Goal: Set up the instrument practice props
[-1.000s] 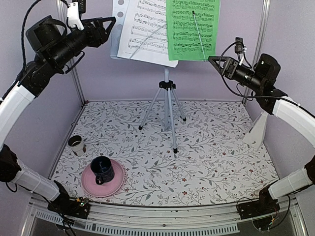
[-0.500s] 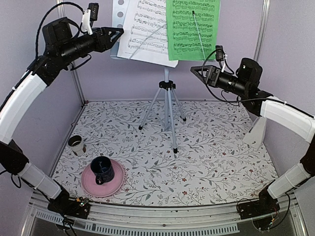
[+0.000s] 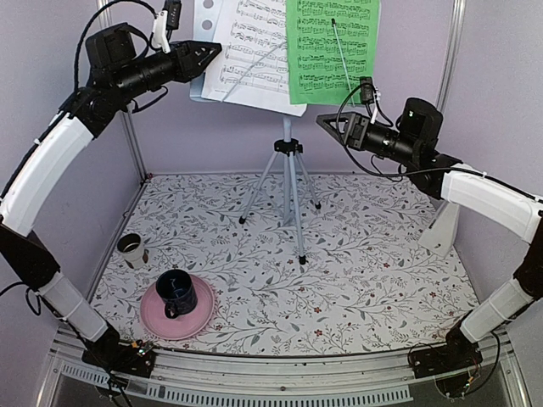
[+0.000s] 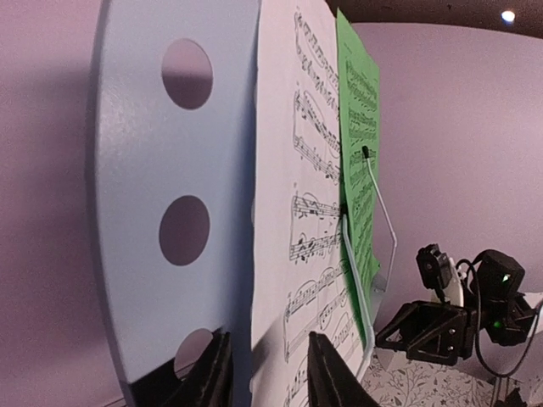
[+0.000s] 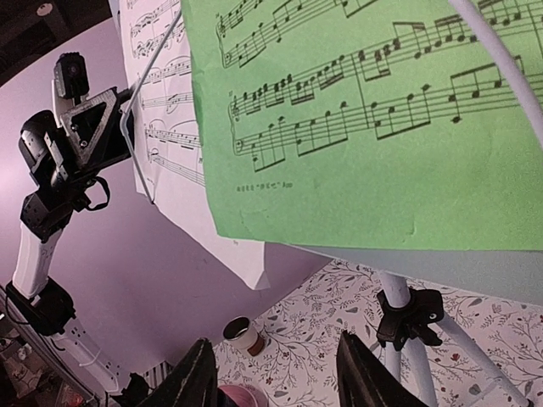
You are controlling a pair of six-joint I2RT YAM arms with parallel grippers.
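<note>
Pale-blue stand (image 4: 144, 170), high on its tripod (image 3: 288, 182) at the back of the surface (image 3: 365, 254), could twist and shed its white sheet (image 3: 254, 51) and green sheet (image 3: 331, 47) if the left fingers (image 3: 209, 54), parted in front of it, shove sideways; right fingers (image 3: 327, 122) hover parted, empty.

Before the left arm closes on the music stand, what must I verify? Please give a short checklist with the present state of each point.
1. Left gripper jaws apart, with the edge of the white sheet between them: ok.
2. Right gripper open and empty, below the green sheet: ok.
3. White sheet straight on the music stand: not ok; it is tilted and its lower corner hangs below.
4. Green sheet under its wire: ok.
5. Tripod upright, legs spread: ok.
</note>
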